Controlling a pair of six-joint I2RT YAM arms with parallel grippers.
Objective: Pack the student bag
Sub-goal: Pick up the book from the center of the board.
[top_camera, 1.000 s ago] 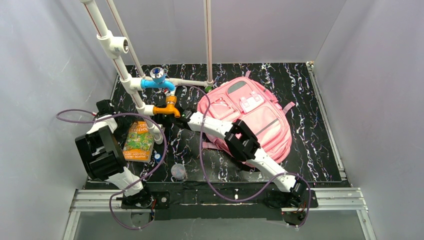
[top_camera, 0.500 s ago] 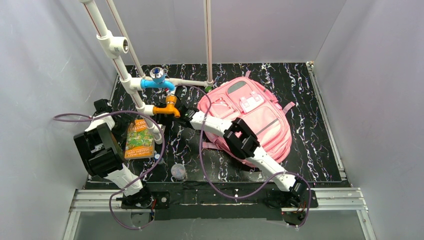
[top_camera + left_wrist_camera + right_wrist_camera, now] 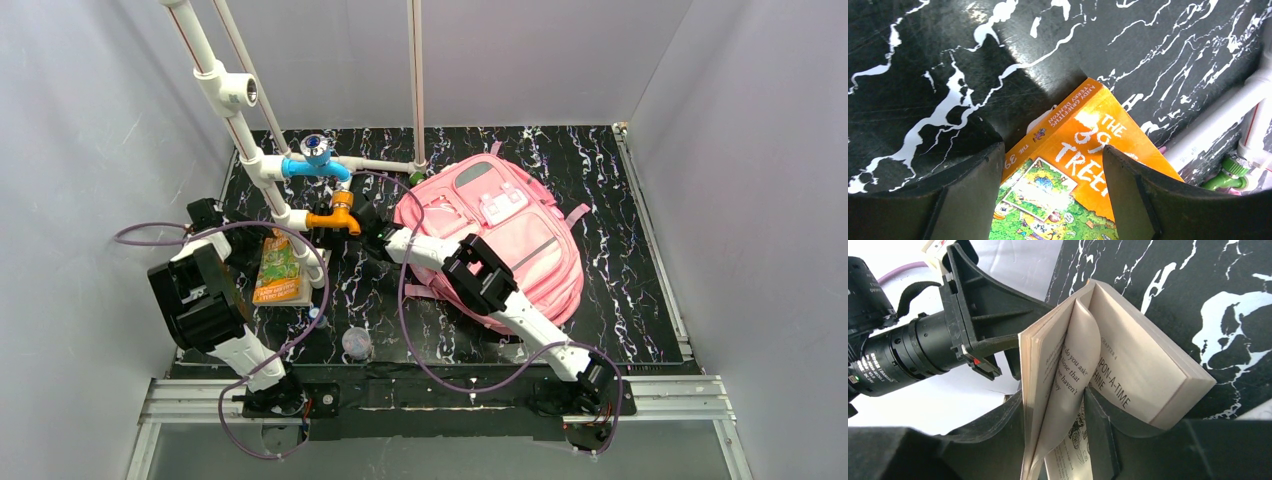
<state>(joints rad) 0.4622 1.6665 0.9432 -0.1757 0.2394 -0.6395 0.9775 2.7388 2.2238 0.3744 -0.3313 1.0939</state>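
Note:
The student bag (image 3: 510,230), a big pink backpack, lies flat at the back right of the black marbled table, and my right arm crosses its near left corner. An orange and green paperback book (image 3: 279,268) sits at the left, its front cover and first pages lifted open. My right gripper (image 3: 1055,400) is part open around the book's (image 3: 1138,375) front cover and first pages; the thick rest of the pages falls open to the right. In the top view that gripper (image 3: 352,222) reaches in under the orange fitting. My left gripper (image 3: 1053,150) is open, its fingers straddling the book's cover (image 3: 1083,165) near the spine corner.
A white pipe frame with a blue fitting (image 3: 315,165) and an orange fitting (image 3: 335,215) stands over the book. A white pipe (image 3: 1218,125) and a green fitting (image 3: 1235,170) lie just right of the book. A small clear round object (image 3: 357,343) rests near the front edge.
The book has been lifted open at the front and now looks narrower from above. My left gripper has narrowed over it. My right arm has pushed slightly left.

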